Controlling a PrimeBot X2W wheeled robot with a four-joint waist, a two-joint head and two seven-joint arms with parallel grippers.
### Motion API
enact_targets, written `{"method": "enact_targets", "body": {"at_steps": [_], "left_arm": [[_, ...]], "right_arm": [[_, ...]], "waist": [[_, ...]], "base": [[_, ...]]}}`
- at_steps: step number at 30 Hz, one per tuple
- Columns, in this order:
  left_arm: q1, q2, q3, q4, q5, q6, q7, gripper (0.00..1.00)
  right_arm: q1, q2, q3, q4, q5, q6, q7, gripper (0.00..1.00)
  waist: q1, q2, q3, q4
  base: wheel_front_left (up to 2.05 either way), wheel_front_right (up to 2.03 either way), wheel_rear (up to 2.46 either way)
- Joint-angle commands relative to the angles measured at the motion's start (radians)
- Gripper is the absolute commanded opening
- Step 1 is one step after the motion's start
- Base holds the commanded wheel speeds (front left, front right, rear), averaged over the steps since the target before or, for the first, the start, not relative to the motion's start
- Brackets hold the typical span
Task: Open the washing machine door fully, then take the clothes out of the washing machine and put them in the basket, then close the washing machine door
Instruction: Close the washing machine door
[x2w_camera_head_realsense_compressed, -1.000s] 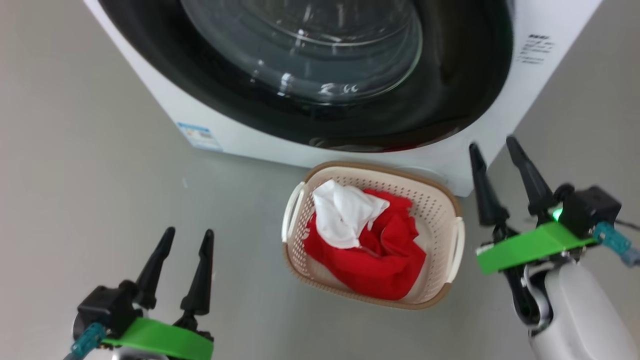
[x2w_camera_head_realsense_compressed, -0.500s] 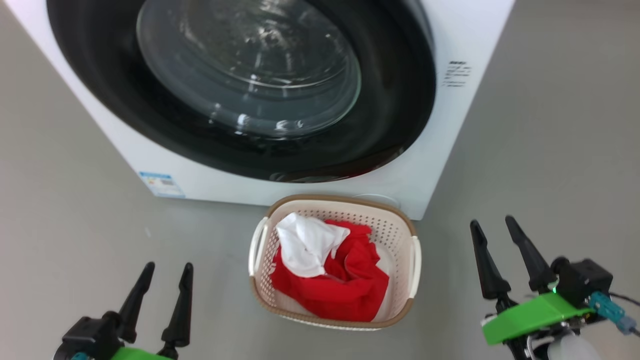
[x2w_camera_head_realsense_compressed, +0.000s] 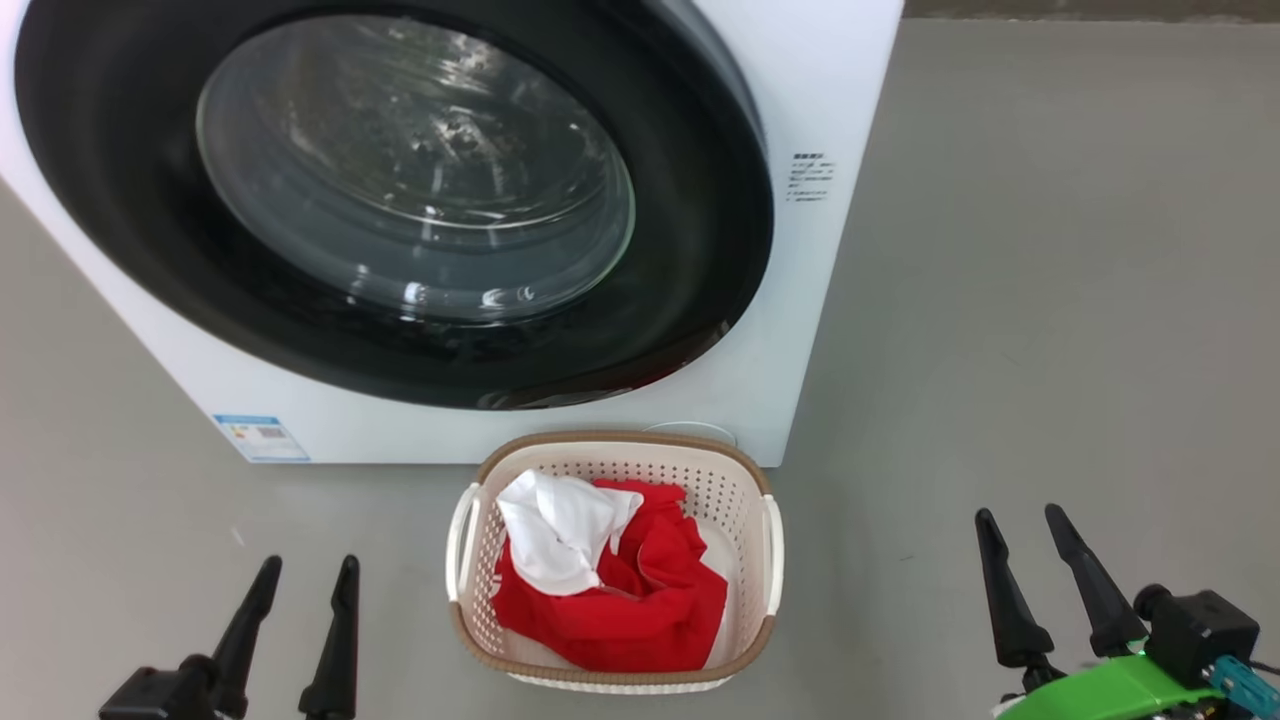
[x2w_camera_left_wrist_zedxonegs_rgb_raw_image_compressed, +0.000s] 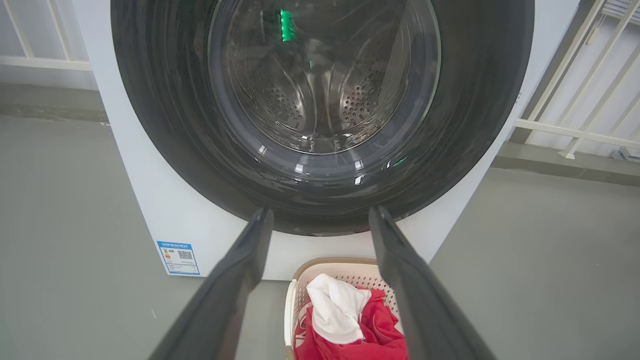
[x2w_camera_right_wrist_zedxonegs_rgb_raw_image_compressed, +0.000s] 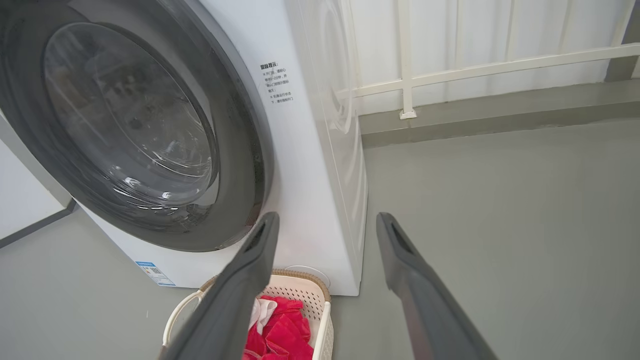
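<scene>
Two grippers low before you: left gripper (x2w_camera_head_realsense_compressed: 308, 572) and right gripper (x2w_camera_head_realsense_compressed: 1020, 518), fingers spread, holding nothing. Between them the cream perforated plastic basket (x2w_camera_head_realsense_compressed: 620, 441) holds the red and white fabric clothes (x2w_camera_head_realsense_compressed: 640, 600), just before the boxy white washing machine (x2w_camera_head_realsense_compressed: 830, 80), its black-rimmed round glass door (x2w_camera_head_realsense_compressed: 700, 250) shut.

We look across a smooth grey floor (x2w_camera_head_realsense_compressed: 1050, 300), matte and evenly lit. In the right wrist view we find a white railing (x2w_camera_right_wrist_zedxonegs_rgb_raw_image_compressed: 475, 65) over a low grey kerb (x2w_camera_right_wrist_zedxonegs_rgb_raw_image_compressed: 500, 112), with a pale panel (x2w_camera_right_wrist_zedxonegs_rgb_raw_image_compressed: 500, 30) behind it. At far left, a white wall (x2w_camera_right_wrist_zedxonegs_rgb_raw_image_compressed: 25, 185) meets a dark skirting strip (x2w_camera_right_wrist_zedxonegs_rgb_raw_image_compressed: 35, 227).
</scene>
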Motion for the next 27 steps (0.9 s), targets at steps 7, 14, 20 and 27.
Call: {"method": "enact_targets", "body": {"at_steps": [7,14,20,27], "left_arm": [[0.019,0.026,0.047,-0.035,0.011,0.001,-0.008,1.00],[0.028,0.021,0.054,-0.045,0.019,0.001,-0.008,1.00],[0.030,0.020,0.055,-0.050,0.027,0.001,-0.008,1.00],[0.034,0.017,0.051,-0.057,0.030,0.001,-0.008,1.00]], "right_arm": [[0.037,-0.006,-0.002,-0.042,0.012,-0.001,-0.006,1.00],[0.060,-0.006,-0.019,-0.044,0.013,-0.001,-0.006,1.00],[0.060,-0.006,-0.027,-0.046,0.015,-0.001,-0.006,1.00],[0.063,-0.005,-0.032,-0.048,0.016,-0.001,-0.006,1.00]], "waist": [[0.0000,0.0000,-0.016,-0.028],[0.0000,0.0000,-0.014,-0.031],[0.0000,0.0000,-0.016,-0.032],[0.0000,0.0000,-0.020,-0.030]], "base": [[0.00,0.00,0.00],[0.00,0.00,0.00],[0.00,0.00,0.00],[0.00,0.00,0.00]]}}
